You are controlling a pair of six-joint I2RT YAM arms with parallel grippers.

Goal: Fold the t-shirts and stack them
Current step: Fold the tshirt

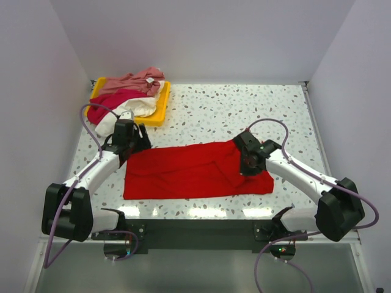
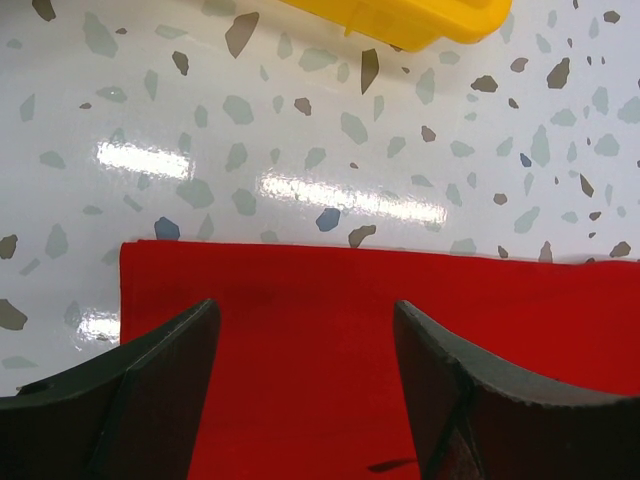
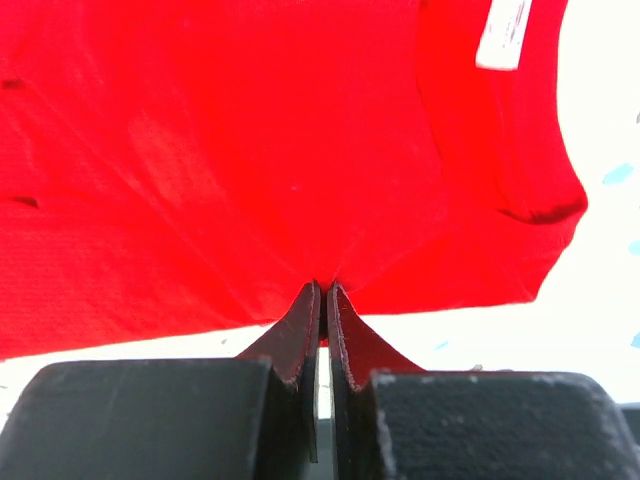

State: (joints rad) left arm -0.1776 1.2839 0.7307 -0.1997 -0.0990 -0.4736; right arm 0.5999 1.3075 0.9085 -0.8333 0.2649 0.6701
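A bright red t-shirt lies as a long folded strip across the front of the table. My right gripper is at its right end and is shut on a pinch of the red cloth; its tips meet at the shirt's edge, and a white neck label shows nearby. Over the shirt's far left corner my left gripper hangs open, holding nothing. The dusty pink, crimson and cream-white t-shirts lie heaped at the back left.
The heap sits in and spills over a shallow yellow tray, whose corner appears just beyond my left gripper. White walls close in the speckled table on three sides.
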